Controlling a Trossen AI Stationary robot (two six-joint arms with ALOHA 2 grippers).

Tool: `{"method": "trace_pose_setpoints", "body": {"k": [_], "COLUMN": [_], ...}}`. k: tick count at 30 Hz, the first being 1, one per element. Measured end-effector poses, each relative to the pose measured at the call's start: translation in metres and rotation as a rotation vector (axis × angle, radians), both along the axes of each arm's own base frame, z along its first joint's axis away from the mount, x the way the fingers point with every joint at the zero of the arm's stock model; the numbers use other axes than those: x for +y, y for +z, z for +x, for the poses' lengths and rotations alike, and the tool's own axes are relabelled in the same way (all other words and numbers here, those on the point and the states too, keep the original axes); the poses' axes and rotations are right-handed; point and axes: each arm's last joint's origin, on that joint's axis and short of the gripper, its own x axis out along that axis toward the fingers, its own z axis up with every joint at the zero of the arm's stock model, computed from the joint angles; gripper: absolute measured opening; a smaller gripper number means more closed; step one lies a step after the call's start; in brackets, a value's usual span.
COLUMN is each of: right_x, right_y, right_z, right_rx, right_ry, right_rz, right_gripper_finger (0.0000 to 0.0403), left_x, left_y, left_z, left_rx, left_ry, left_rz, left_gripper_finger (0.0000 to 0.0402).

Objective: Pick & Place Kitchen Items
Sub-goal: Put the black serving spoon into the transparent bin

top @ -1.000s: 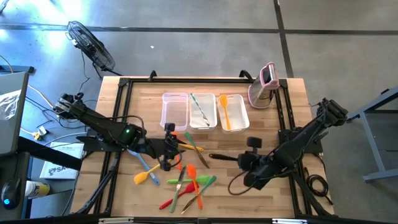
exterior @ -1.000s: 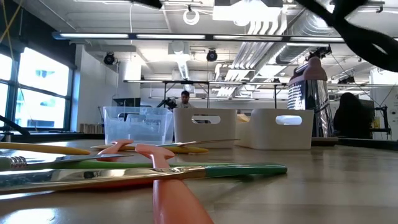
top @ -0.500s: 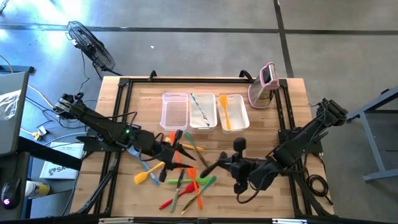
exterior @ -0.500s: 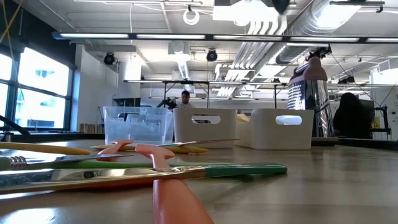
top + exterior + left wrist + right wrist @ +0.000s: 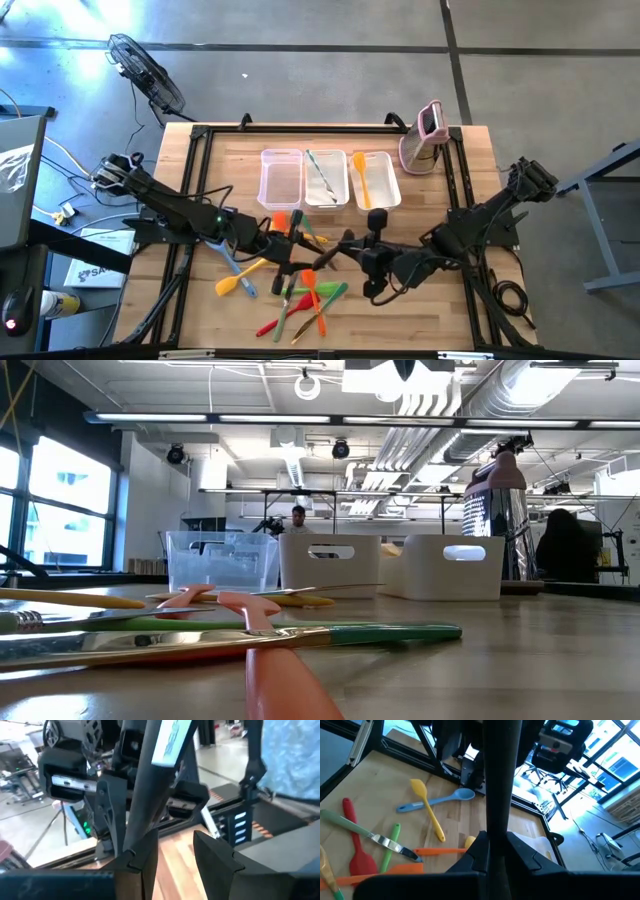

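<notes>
Both arms meet over the table's middle. My left gripper (image 5: 292,245) reaches in level from the left and is part open beside a black utensil (image 5: 150,795), whose far end has a pale blue patch. My right gripper (image 5: 352,255) comes from the right and is shut on the same black utensil (image 5: 499,780). Other kitchen items lie flat on the wood below and nearer: orange, red and green ones (image 5: 305,295), a yellow spatula (image 5: 238,280) and a blue spoon (image 5: 232,262). The low view shows a salmon spatula (image 5: 270,650) close up. My left gripper has the black utensil's shaft (image 5: 141,827) rising on a slant from beside one finger (image 5: 142,867); the fingers are apart and pinch nothing. They come level from the table's left. The utensil is lifted clear of the table. My right gripper pinches the black utensil's handle (image 5: 496,827) between its two fingers (image 5: 522,852). The handle runs on past the fingertips. The fingers come from the table's right, slanting a little down. The utensil is clear of the table.
One clear tub and two white tubs (image 5: 282,178) (image 5: 325,178) (image 5: 372,180) stand in a row at the far middle; two hold utensils. A pink-and-white gadget (image 5: 425,135) stands at the far right. Black frame rails (image 5: 195,190) run along the table's sides. A fan (image 5: 145,70) stands beyond the far left corner.
Both grippers have risen from the pile and tipped up from pointing down to nearly level. The right one has gone toward the table's left, the left one slightly right, so they now meet at the middle. The black utensil has come up higher above the table.
</notes>
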Motion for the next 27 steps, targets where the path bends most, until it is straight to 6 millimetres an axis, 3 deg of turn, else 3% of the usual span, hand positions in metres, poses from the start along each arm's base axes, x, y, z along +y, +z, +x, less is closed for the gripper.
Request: {"method": "trace_pose_setpoints", "body": {"k": [8,27], "right_x": [0.0002,0.0002], "right_y": [0.0004,0.0007], "right_z": [0.0002,0.0003], "right_rx": [-0.001,-0.002], "right_ry": [0.007,0.008], "right_rz": [-0.011,-0.017], "right_gripper_finger": [0.0020,0.0020], "left_x": [0.0041,0.0027], "left_y": [0.0053,0.0079], "left_z": [0.0002,0.0015], "left_rx": [-0.049,-0.086], "left_ry": [0.131,0.110], "left_rz": [0.010,-0.007], "left_gripper_finger": [0.0121,0.0121]}}
